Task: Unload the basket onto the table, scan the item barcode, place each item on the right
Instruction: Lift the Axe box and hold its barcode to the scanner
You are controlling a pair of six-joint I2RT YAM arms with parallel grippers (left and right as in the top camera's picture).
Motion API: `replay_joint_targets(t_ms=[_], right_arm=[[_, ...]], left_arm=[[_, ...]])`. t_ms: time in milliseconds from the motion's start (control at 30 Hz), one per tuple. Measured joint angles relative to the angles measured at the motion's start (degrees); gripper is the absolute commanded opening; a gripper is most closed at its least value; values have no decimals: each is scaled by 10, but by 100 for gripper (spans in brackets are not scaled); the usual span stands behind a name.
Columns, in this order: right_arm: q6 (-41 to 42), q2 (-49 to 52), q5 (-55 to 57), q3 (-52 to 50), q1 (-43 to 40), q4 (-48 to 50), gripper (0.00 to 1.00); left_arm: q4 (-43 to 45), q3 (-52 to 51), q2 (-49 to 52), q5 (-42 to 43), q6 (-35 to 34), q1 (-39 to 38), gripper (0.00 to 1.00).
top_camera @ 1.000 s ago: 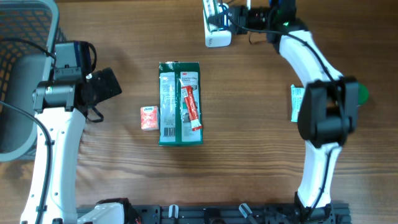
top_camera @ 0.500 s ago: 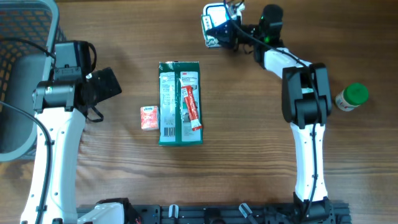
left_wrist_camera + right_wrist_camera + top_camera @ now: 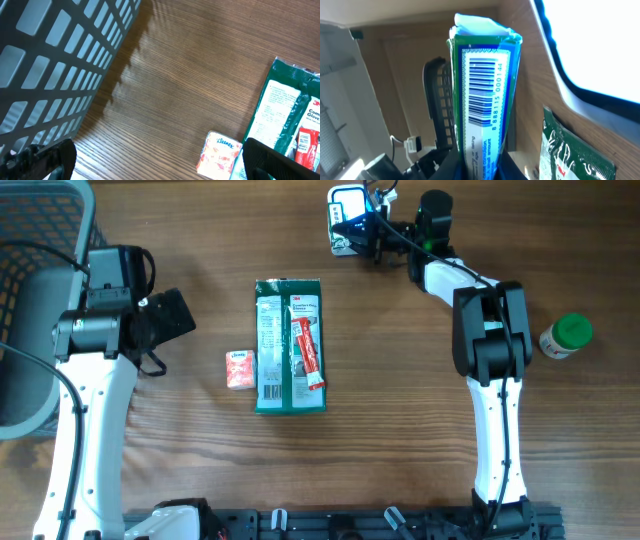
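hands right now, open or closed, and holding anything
left hand: open, holding nothing
right hand: closed on the green packet, barcode facing the wrist camera

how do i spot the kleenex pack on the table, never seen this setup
Find the big green glove package lying in the middle of the wooden table. Along its left side sits the Kleenex pack. It is the only small orange-pink packet.

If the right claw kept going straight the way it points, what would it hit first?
Probably the basket. The right gripper, shut on the green carton, points left across the table towards it, though the gap between them is hard to judge.
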Motion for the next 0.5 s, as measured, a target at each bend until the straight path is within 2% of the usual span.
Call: replay_joint_targets(t_ms=[200, 300, 433, 500], right_arm=[[5, 0, 8, 1, -2, 24, 4], [44, 1, 12, -4, -2, 130, 5], [140, -3, 19, -3, -2, 290, 5], [175, -10, 19, -3, -3, 318, 5]], left_arm=[[0, 0, 0, 0, 0, 0, 100], [0, 0, 0, 0, 0, 0, 100], [0, 0, 0, 0, 0, 0, 100], [0, 0, 0, 0, 0, 0, 100]])
